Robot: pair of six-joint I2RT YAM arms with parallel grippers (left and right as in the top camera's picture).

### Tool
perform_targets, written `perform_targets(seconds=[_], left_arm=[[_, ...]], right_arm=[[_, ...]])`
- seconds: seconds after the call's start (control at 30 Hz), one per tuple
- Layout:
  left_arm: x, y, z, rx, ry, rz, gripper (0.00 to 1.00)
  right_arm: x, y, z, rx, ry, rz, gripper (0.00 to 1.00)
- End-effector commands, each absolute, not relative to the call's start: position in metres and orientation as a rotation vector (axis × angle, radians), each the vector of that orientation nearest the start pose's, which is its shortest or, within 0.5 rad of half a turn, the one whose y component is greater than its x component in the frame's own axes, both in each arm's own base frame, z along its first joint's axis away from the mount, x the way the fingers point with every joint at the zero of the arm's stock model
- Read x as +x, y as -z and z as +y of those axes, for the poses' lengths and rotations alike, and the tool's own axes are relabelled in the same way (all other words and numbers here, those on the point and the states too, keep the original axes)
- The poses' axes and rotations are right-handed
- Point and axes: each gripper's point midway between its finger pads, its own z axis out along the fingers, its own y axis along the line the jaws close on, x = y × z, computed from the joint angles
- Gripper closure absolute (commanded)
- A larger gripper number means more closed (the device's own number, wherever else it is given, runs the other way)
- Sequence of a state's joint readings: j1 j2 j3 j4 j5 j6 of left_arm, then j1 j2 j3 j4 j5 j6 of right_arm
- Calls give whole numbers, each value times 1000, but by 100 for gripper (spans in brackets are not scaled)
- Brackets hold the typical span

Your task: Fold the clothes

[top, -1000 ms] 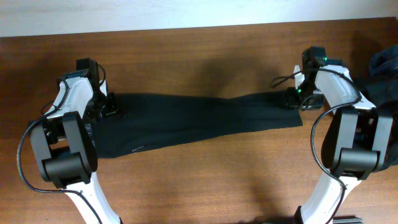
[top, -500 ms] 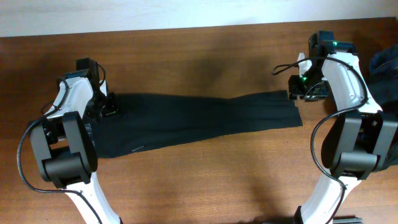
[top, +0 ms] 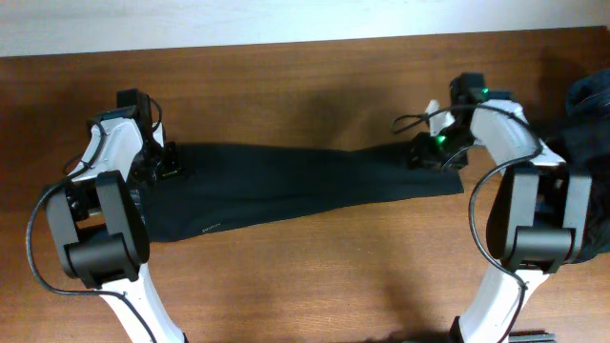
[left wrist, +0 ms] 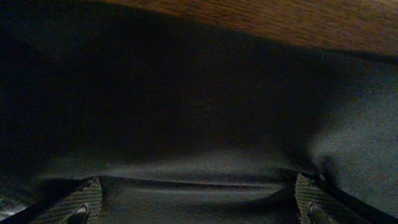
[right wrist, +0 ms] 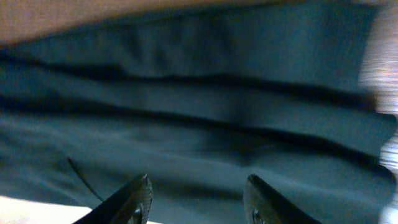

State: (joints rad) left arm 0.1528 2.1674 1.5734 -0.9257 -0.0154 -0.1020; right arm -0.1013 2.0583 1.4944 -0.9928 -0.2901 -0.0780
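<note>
The clothes, a pair of long black pants, lie stretched flat across the wooden table from left to right. My left gripper rests on their left end. In the left wrist view it stands wide open, with a fold of the black fabric running between its fingers. My right gripper hangs over the pants' right end. Its two fingertips are apart and hold nothing in the right wrist view, with the dark cloth just beyond them.
A heap of dark and blue denim garments sits at the table's right edge, close behind my right arm. Bare wooden tabletop lies behind and in front of the pants.
My right gripper rose slightly off the pants' right end, then swung left and now sits further in over that end. The left arm and the pants have not moved.
</note>
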Motion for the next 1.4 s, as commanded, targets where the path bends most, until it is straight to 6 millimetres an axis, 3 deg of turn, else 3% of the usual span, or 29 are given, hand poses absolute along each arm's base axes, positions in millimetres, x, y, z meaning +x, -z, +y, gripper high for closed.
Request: perform_targets(seconds=[0.0, 0.13, 0.33, 0.57, 0.77, 1.13, 1.37], left_arm=[[397, 19, 75, -419, -77, 3119, 1], [397, 19, 75, -418, -77, 3119, 1], [397, 19, 75, -419, -77, 3119, 1], [397, 19, 75, -419, -77, 3119, 1], [397, 19, 75, -419, -77, 3119, 0], [397, 19, 75, -419, -77, 3119, 1], [397, 19, 75, -419, -77, 3120, 1]], right_arm=[[377, -11, 31, 9, -546, 3086, 47], [374, 6, 17, 4, -408, 3096, 46], [371, 13, -30, 37, -41, 3134, 43], [373, 13, -58, 130, 5, 3114, 41], [385, 2, -68, 170, -6, 3076, 39], [397, -57, -72, 178, -12, 3097, 33], [388, -55, -71, 183, -16, 3134, 30]])
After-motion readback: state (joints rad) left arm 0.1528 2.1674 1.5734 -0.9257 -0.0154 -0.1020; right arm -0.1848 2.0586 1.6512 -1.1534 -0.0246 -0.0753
